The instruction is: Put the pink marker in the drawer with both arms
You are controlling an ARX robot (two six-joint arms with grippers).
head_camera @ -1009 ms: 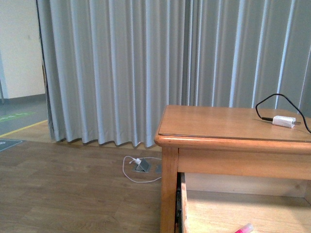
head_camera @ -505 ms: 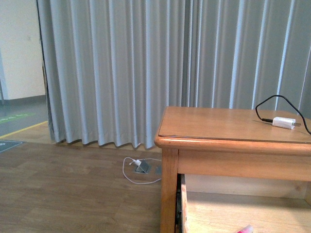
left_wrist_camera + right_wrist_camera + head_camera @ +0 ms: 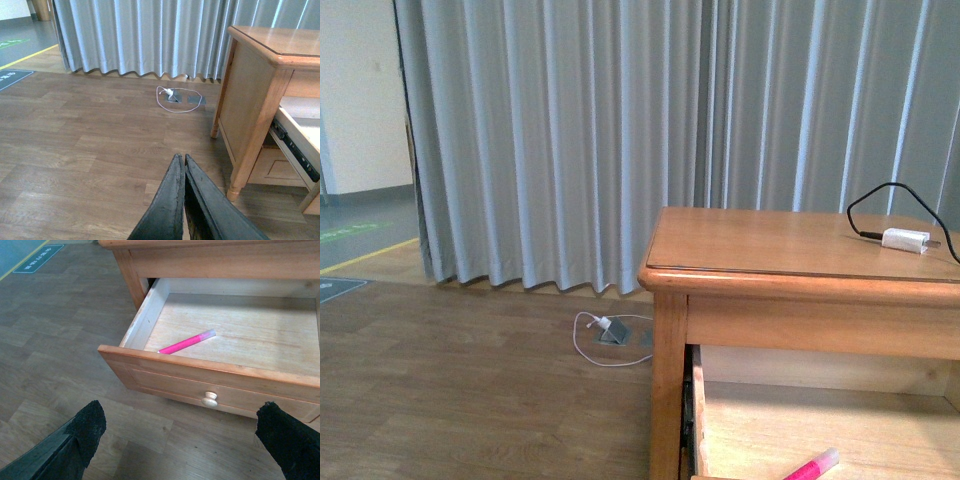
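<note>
Left gripper (image 3: 183, 157): jaws pressed together, over the floor (image 3: 90, 150), well left of the bench (image 3: 790, 245). Pink marker (image 3: 186, 342): lying flat inside the open drawer (image 3: 165, 375), long axis slanting from the front wall toward the back. Right gripper (image 3: 182, 425): jaws wide apart, facing the drawer front, knob (image 3: 210, 399) between them. Judged the nearer arm.

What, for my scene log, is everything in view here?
pink marker: 1, pink with a pale tip, lying inside the open drawer
drawer: 1, honey wood, pulled open, knob on its front
table: 1, honey wood, above the drawer
charger plug: 1, white with black cable, on the table top
curtain: 1, grey, behind the table
floor box: 1, grey with white cable, on the floor by the curtain
left gripper: 1, black, shut, over the floor
right gripper: 1, black, open, in front of the drawer
</note>
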